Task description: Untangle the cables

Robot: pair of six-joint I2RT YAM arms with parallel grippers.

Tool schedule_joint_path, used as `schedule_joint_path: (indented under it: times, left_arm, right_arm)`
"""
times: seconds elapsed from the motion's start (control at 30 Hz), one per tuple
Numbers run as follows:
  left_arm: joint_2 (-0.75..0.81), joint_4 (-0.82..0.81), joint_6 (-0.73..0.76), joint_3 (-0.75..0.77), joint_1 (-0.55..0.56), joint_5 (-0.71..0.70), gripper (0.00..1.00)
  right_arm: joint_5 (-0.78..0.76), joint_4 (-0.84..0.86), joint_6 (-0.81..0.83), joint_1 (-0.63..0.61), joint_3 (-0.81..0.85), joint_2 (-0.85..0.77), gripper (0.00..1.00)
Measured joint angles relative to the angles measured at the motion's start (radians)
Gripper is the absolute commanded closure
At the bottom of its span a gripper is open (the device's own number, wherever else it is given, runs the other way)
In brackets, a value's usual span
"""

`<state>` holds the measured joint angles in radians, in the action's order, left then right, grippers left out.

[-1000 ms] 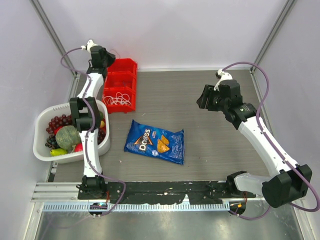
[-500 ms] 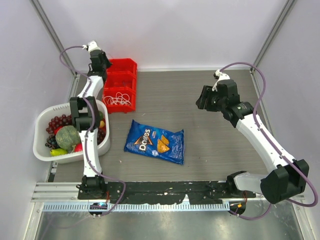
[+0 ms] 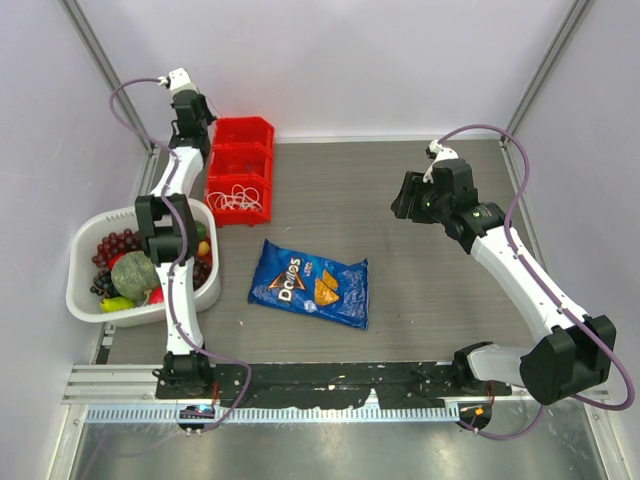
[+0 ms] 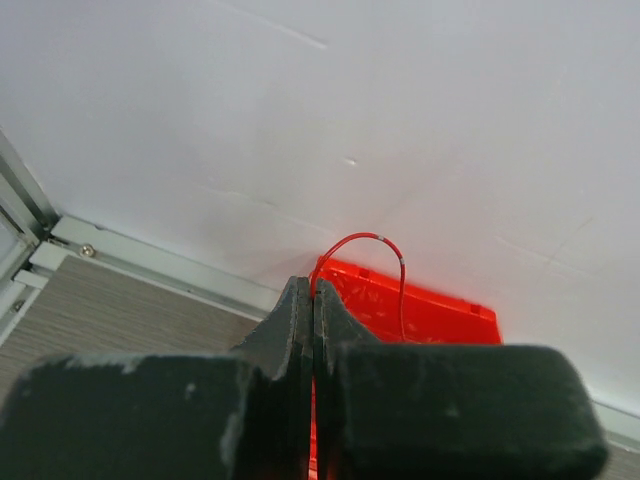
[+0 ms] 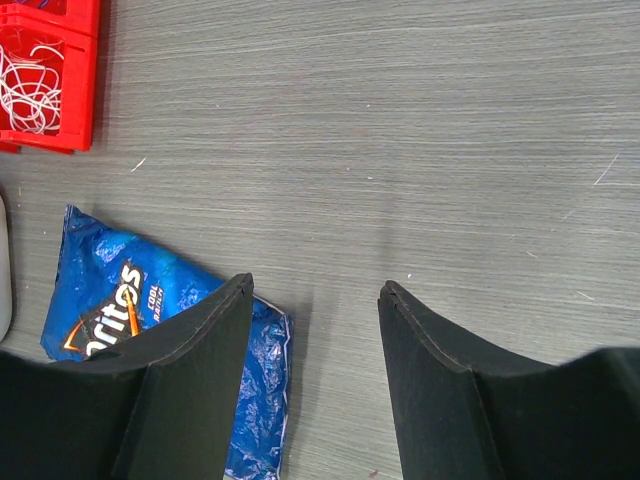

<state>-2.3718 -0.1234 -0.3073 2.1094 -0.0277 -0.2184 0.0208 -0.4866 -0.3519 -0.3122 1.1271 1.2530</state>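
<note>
The left fingers [image 4: 298,315] are clamped shut on a thin red cable [image 4: 372,236], which is seen arching over their tips. They are now found higher and further left than a second ago, lifted away from the red bin [image 3: 240,160]. One strand is probably being drawn free, while the white cables [image 3: 238,197] are left coiled in the bin. The right fingers [image 5: 200,340] are held open above the counter [image 5: 400,120], gripping nothing.
</note>
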Motion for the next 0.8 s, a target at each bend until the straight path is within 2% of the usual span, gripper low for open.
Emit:
schedule_joint_path:
  times: [0.4,0.6,0.8]
  left_arm:
    - [0.0,0.004,0.107,0.018,0.022,-0.009,1.0]
    - [-0.003,0.006,0.092,0.018,0.07,0.009,1.0]
    - [-0.08,0.029,0.048,0.093,0.105,0.019,1.0]
  right_arm:
    - [0.0,0.0,-0.001,0.0,0.0,0.005,0.42]
    - [0.0,0.0,-0.003,0.0,0.0,0.006,0.42]
    - [0.0,0.0,-0.003,0.0,0.0,0.006,0.42]
